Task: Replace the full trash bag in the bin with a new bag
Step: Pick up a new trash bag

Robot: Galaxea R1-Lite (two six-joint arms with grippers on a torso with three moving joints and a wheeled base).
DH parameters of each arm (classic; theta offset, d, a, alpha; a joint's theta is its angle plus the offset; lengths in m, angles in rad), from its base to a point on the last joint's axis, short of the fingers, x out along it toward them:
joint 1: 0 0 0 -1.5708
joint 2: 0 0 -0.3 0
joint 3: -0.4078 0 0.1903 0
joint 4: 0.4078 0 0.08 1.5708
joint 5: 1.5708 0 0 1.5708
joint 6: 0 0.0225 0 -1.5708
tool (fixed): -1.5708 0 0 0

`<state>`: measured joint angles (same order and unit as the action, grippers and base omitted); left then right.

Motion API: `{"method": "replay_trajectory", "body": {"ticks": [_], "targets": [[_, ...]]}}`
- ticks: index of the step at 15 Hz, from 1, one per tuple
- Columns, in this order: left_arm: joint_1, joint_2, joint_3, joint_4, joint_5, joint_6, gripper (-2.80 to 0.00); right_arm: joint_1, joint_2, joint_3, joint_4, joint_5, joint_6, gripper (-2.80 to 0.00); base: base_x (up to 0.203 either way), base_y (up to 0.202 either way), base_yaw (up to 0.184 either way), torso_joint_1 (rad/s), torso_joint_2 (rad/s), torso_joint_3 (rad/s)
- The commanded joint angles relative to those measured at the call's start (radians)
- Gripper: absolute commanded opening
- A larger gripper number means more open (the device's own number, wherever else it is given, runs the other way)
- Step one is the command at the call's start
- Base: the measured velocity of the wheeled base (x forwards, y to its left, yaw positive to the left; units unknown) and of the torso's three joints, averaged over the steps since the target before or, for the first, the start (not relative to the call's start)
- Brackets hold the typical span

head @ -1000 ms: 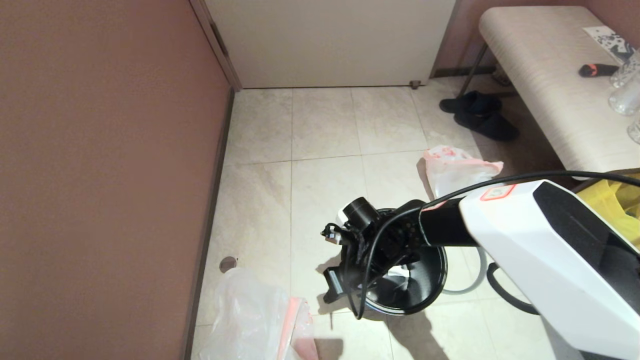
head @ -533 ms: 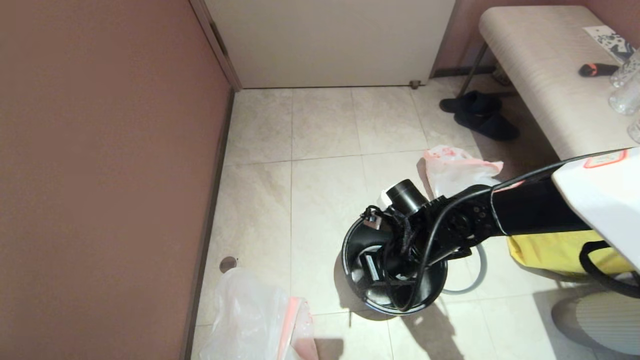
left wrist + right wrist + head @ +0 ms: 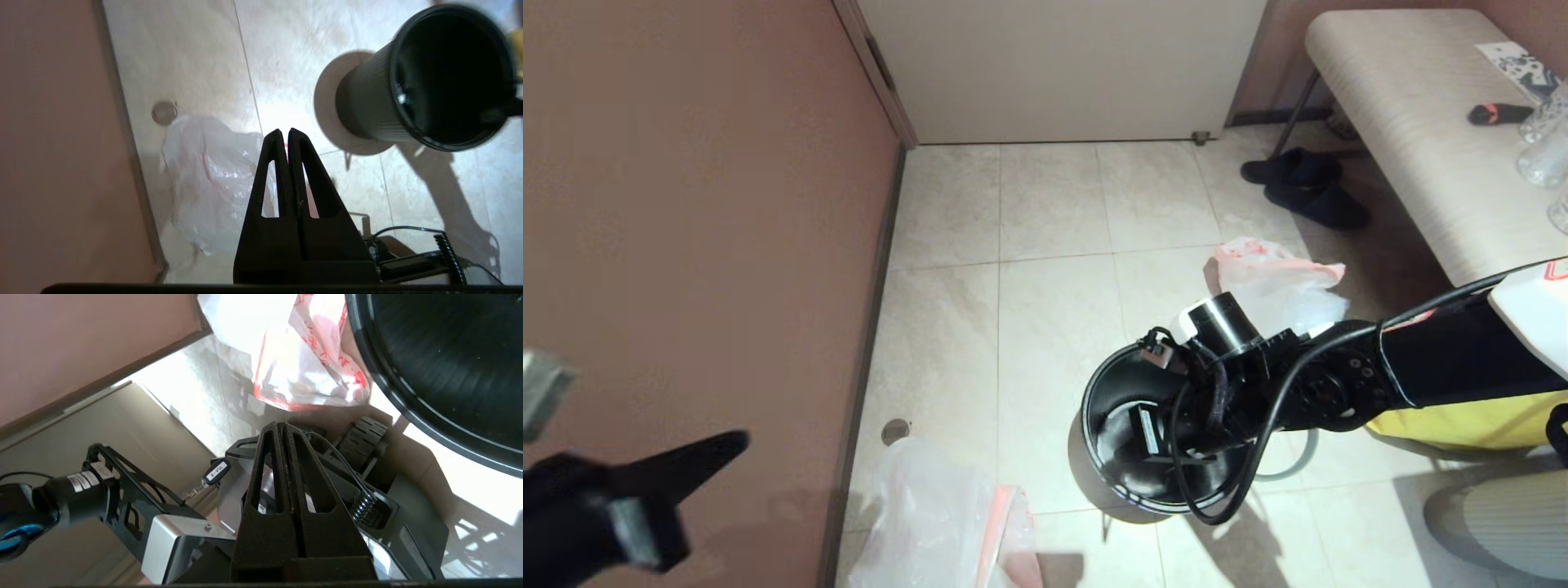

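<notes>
Right gripper pressed together, empty, hovering over open mouth of bin, black, upright on tiled floor. Left gripper pressed together, empty, raised beside brown wall. New bag limp on floor below left gripper, near wall, apart from bin. Another white-and-red bag beyond right gripper.

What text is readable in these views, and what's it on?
None reads for certain.
Small white tag hanging by the robot's base: short code, too blurred.
Red print on the thin translucent white plastic bag: too distorted.
White sticker on the black left arm motor: too small.
</notes>
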<state>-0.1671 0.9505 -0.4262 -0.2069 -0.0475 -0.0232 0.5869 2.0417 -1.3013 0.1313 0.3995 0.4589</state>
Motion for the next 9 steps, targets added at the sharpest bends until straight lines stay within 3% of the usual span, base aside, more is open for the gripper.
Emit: {"method": "replay_trajectory", "body": {"ticks": [1, 3, 6, 7, 9], "targets": [[-0.085, 0.445, -0.095, -0.034, 0.078, -0.024, -2.80, -0.019, -0.001, 0.009, -0.002, 0.002, 0.003, -2.80, 0.000, 0.000, 0.000, 0.000, 0.00, 0.000], [-0.168, 0.732, -0.224, -0.069, 0.180, -0.067, -2.80, -0.042, 0.004, 0.017, -0.004, 0.004, 0.002, -2.80, 0.000, 0.000, 0.000, 0.000, 0.00, 0.000], [-0.249, 1.063, -0.460, -0.010, 0.284, -0.134, -2.80, -0.069, 0.028, 0.020, -0.005, 0.004, 0.001, -2.80, 0.000, 0.000, 0.000, 0.000, 0.00, 0.000], [-0.268, 1.147, -0.543, 0.034, 0.297, -0.156, -2.80, -0.075, 0.036, 0.023, -0.005, 0.004, 0.001, -2.80, 0.000, 0.000, 0.000, 0.000, 0.00, 0.000], [-0.285, 1.266, -0.646, 0.139, 0.257, -0.188, -2.80, -0.081, 0.045, 0.022, -0.006, 0.004, 0.001, -2.80, 0.000, 0.000, 0.000, 0.000, 0.00, 0.000]]}}
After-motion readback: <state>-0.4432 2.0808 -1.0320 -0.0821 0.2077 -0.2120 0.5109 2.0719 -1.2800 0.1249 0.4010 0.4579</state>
